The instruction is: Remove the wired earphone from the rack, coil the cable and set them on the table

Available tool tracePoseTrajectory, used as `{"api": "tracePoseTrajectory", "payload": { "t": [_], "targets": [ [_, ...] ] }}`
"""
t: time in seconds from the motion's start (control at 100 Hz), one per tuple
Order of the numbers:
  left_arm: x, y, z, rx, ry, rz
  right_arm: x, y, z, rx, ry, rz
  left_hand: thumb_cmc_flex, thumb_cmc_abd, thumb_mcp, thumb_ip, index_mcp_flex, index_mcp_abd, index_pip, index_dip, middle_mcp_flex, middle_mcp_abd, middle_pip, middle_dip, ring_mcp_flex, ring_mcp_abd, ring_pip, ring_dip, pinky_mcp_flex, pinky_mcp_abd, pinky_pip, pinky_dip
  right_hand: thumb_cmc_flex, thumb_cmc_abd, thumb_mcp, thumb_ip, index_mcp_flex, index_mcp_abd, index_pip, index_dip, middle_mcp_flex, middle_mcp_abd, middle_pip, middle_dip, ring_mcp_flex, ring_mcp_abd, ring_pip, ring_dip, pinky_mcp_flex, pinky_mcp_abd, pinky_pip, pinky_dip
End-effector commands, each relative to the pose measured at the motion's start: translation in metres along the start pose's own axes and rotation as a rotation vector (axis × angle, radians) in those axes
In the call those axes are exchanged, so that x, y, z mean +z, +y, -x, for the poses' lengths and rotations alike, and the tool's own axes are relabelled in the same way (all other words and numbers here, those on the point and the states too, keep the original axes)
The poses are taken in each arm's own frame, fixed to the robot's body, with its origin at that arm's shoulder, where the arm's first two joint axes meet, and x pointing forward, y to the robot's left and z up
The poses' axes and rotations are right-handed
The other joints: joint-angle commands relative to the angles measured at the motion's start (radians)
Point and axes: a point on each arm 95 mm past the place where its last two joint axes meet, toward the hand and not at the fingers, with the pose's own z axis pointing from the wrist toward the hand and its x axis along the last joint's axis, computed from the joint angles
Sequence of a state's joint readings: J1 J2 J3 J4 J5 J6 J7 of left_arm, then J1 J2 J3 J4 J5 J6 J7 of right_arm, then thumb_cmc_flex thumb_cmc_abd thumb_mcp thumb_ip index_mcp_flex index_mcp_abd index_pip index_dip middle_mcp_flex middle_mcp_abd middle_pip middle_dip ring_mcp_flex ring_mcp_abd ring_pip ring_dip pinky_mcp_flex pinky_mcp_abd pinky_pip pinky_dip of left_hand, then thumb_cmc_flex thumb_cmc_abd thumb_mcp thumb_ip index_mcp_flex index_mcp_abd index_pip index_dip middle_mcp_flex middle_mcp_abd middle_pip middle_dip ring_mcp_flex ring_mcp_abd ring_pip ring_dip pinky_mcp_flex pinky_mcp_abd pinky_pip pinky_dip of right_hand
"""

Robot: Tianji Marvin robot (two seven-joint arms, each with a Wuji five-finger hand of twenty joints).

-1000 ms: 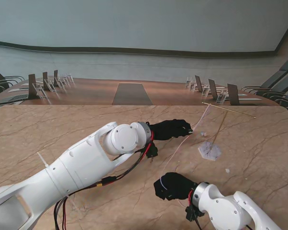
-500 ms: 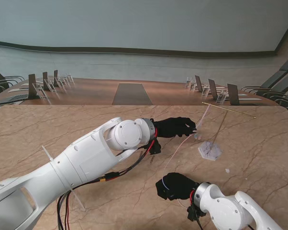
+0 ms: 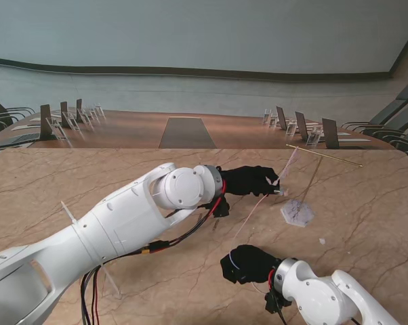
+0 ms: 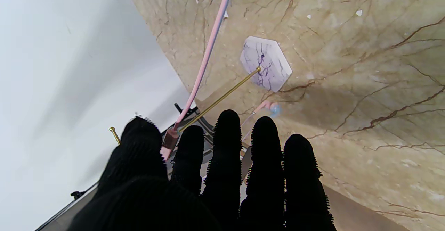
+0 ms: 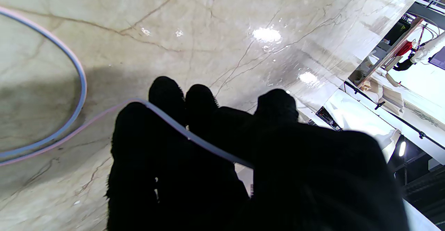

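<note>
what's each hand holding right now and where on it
Both hold the pink earphone cable. The left hand pinches its far end, at the block-shaped piece between thumb and forefinger, beside the rack. The right hand has the nearer stretch running across its fingers.

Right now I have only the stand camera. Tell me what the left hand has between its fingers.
Observer: The left wrist view shows the left hand with a pink block on the cable sitting between thumb and first finger, seemingly pinched.
Operator: Now check the right hand.
Observer: In its wrist view the cable crosses the curled fingers of the right hand, and a loop of it curves over the table.
Operator: Find the earbuds.
Observer: The left wrist view shows a pale blue bud close to the rack's hexagonal base. I cannot tell whether it hangs or lies on the table.
</note>
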State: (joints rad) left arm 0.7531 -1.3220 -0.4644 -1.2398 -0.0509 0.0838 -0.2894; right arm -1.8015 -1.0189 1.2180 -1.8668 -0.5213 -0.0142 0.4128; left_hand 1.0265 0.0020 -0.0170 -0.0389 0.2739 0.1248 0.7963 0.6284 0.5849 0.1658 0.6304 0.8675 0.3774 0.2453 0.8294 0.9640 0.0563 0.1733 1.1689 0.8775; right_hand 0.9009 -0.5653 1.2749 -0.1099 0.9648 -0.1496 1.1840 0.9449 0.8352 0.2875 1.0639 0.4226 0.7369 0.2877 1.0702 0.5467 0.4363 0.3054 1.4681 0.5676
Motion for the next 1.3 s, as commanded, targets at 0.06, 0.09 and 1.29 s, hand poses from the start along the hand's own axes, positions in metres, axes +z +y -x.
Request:
{"api": "tracePoseTrajectory", "payload": {
  "t": [0.06,0.09,1.29],
  "targets": [
    [0.001,0.000,-0.005,0.010,0.010,-0.011,0.000,-0.002,-0.001,-0.002,0.000,-0.008,0.131,0.016,-0.007,-0.015,0.001,-0.044,0.106,0.014,0.052,-0.028,0.060,0.031,0.045,-0.003,0.041,0.025,0.018,0.019,0.061,-0.011,0.040,-0.045,0.061,-0.049,-0.010,-0.030,0.037,-0.002,0.019,0.033,0.032,0.009,0.033,0.076,0.046,-0.007,-0.007,-0.025,0.052,0.029],
    [0.001,0.000,-0.006,0.016,0.010,-0.014,0.000,-0.003,-0.001,-0.003,-0.001,-0.009,0.153,0.021,-0.009,-0.015,0.006,-0.050,0.122,0.019,0.062,-0.031,0.069,0.038,0.052,-0.002,0.045,0.026,0.023,0.021,0.066,-0.011,0.039,-0.045,0.061,-0.049,-0.010,-0.030,0.037,-0.002,0.019,0.033,0.032,0.009,0.033,0.076,0.046,-0.008,-0.008,-0.025,0.052,0.029],
    [-0.017,0.009,0.001,0.124,0.016,0.016,-0.042,0.017,0.047,-0.052,-0.183,0.140,0.264,-0.019,0.083,-0.007,0.117,-0.182,0.175,0.218,0.250,-0.073,0.068,0.090,0.184,-0.004,0.063,-0.004,0.081,0.038,0.099,-0.036,-0.601,0.351,-0.855,0.077,-0.886,0.017,-0.621,-0.659,-0.659,-0.205,-0.698,-0.218,-0.611,-0.359,-0.855,-0.293,-0.496,-0.467,-0.904,-0.192]
  ]
}}
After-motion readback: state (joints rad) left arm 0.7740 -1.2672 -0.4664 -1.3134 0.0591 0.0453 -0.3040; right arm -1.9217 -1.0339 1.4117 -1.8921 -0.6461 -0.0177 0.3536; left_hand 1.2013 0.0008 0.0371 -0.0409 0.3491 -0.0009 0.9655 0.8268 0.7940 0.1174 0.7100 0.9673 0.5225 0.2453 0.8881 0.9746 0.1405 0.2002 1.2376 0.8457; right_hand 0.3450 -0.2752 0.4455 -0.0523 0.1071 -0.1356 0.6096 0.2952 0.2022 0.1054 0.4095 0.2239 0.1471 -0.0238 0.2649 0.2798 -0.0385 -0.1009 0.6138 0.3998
